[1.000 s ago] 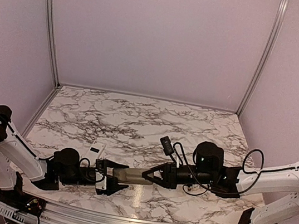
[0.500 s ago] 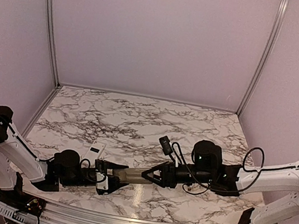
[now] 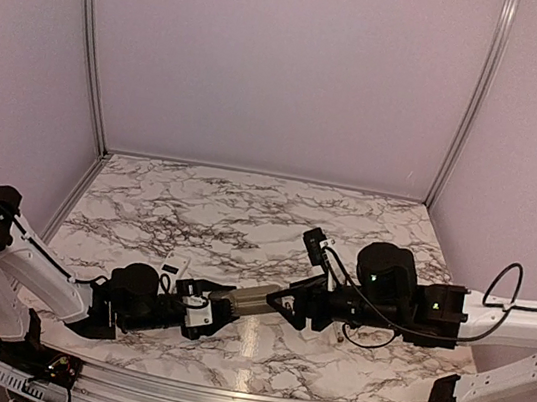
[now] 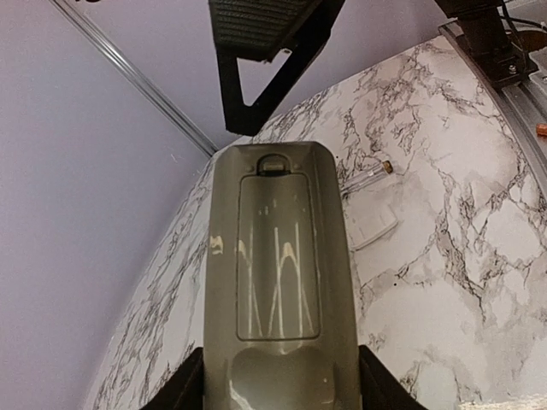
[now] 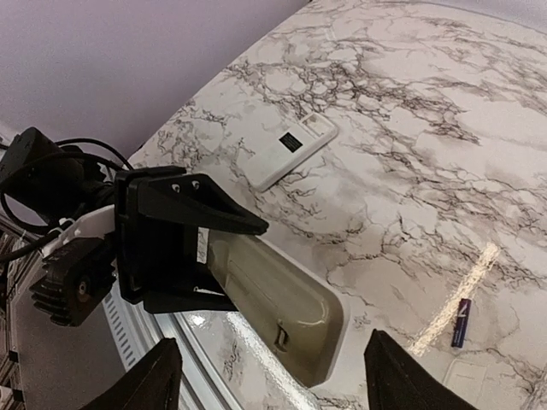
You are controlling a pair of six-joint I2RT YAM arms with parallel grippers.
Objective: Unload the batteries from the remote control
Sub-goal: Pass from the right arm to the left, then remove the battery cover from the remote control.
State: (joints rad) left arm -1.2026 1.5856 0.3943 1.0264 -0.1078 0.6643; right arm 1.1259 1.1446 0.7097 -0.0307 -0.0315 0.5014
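Left tool (image 4: 280,380) clamps apparently closed remote (image 4: 278,256).

grey remote (image 3: 243,301) in left pincer (image 3: 200,310), right pincer (image 3: 280,304) just beyond, white remote (image 3: 173,269) behind, room over far marble (image 3: 246,213)

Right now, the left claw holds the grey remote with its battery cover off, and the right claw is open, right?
No: the left wrist view shows the battery cover still on the grey remote. The left claw holds it; right claw open.
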